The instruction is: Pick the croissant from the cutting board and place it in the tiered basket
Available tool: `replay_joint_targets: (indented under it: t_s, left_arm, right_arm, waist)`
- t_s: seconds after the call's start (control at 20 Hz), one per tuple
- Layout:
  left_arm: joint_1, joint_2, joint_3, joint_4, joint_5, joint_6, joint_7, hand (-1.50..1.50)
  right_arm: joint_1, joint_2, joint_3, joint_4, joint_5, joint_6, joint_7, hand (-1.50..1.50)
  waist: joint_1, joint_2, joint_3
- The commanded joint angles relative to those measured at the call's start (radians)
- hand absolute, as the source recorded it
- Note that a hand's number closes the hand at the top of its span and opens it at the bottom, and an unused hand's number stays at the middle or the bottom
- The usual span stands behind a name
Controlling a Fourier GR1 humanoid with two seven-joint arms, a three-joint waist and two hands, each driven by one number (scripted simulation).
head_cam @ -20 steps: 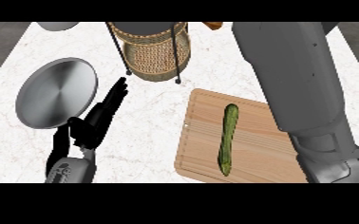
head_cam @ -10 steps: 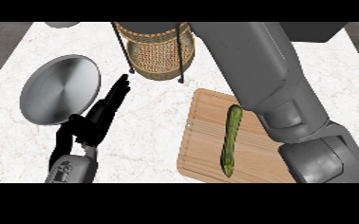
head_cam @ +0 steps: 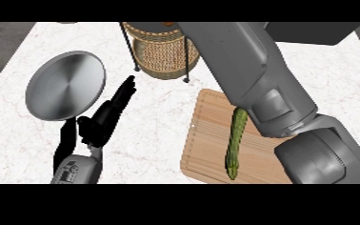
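A round grey metal plate (head_cam: pixel 65 86) lies at the left on the white marbled table (head_cam: pixel 155 124). Just right of it the left robot hand (head_cam: pixel 105 117) rests with black fingers straight and together, holding nothing, tips pointing toward the woven wicker tiered basket (head_cam: pixel 163 52) at the top centre. Right of that, a pale wooden cutting board (head_cam: pixel 207 148) carries a long green cucumber-like vegetable (head_cam: pixel 235 143) lying lengthwise. The large grey right forearm (head_cam: pixel 260 81) crosses above the board toward the basket; the right robot hand is hidden, so its state cannot be told. A bit of the croissant is visible at the top edge, over the basket.
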Motion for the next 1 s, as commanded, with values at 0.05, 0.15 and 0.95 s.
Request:
replay_joint_targets:
  t_s: [0.05,0.15,0.95]
  left_arm:
    - [-0.005,-0.023,-0.009,0.01,-0.016,0.022,-0.011,0.0]
    - [-0.006,0.008,-0.007,0.011,0.0,-0.028,-0.002,0.0]
    - [-0.009,0.056,0.076,0.025,0.049,-0.053,-0.019,0.0]
  right_arm:
    - [-0.019,0.002,-0.04,0.091,-0.084,-0.047,-0.073,1.5]
    - [-0.034,0.002,-0.045,0.124,-0.124,-0.07,-0.066,1.5]
    - [-0.08,0.002,-0.152,0.168,-0.27,-0.373,-0.023,-1.5]
  waist:
    - [0.007,0.002,0.0]
    - [0.024,0.004,-0.001]
    - [-0.029,-0.009,0.0]
